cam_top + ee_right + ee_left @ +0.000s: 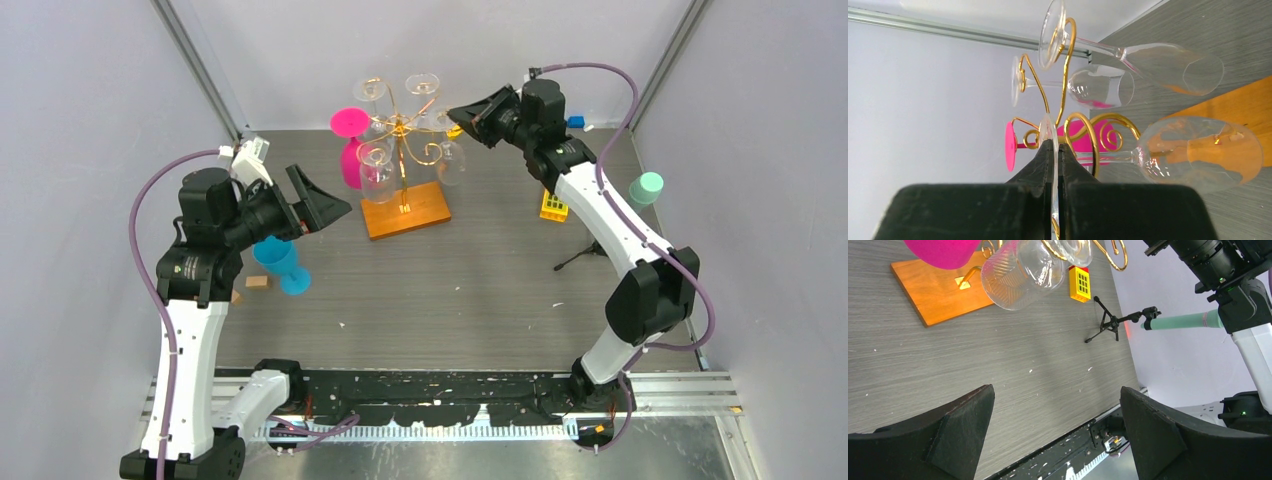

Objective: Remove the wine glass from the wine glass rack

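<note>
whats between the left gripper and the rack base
Nothing: the left wrist view shows only bare table between the left gripper and the rack base.

I read no text from here; a pale mark on the left arm [183, 266] may be a logo.

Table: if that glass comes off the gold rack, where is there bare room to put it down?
The table is barest in front of the wooden base, between the blue glass and the black tripod. Crowded around the wine glass rack: hanging glasses, pink glass.
</note>
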Controlling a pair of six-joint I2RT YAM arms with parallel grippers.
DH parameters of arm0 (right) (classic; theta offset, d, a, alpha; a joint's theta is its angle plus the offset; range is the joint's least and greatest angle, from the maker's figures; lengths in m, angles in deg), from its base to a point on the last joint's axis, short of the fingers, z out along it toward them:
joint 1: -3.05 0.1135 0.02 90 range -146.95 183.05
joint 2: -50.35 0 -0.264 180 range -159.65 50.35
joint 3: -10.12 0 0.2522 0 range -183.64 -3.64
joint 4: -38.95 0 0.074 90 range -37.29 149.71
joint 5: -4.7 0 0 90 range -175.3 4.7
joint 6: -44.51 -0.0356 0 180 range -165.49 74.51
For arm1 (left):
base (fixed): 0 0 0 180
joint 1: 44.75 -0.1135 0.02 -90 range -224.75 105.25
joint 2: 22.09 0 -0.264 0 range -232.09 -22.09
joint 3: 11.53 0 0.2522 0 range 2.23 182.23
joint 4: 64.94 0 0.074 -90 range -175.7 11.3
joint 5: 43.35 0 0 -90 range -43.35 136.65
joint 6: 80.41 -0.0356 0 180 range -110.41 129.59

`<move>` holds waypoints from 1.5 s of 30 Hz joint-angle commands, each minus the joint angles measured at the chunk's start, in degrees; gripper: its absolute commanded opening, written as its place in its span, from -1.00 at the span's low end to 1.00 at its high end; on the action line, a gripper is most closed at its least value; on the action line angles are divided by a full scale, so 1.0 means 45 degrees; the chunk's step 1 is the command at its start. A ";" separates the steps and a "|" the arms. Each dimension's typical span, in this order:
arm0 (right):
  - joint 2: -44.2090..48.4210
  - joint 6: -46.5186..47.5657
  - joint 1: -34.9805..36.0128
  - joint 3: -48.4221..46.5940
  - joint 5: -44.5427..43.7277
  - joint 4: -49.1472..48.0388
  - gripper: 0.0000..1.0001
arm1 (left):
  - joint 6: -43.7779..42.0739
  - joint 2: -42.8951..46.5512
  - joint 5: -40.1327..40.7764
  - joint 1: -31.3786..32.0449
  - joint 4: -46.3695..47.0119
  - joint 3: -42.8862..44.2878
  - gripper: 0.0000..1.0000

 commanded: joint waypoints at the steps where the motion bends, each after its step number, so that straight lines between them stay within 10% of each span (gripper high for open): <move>1: -0.0178 -0.0103 0.0205 -0.1000 0.0366 -0.1257 -0.99 | -0.0203 0.0303 -0.0028 -0.0054 0.0166 0.0058 0.99; 34: -0.1185 0.1874 0.0293 -0.3004 -0.3299 -0.2091 -0.99 | -0.0578 0.0707 0.0486 -0.0051 -0.0696 0.0358 0.99; 45: 0.1447 0.2188 0.0301 -0.0690 -0.6502 -0.1624 -0.99 | -0.0609 0.0780 0.0460 -0.0063 -0.0501 0.0205 0.99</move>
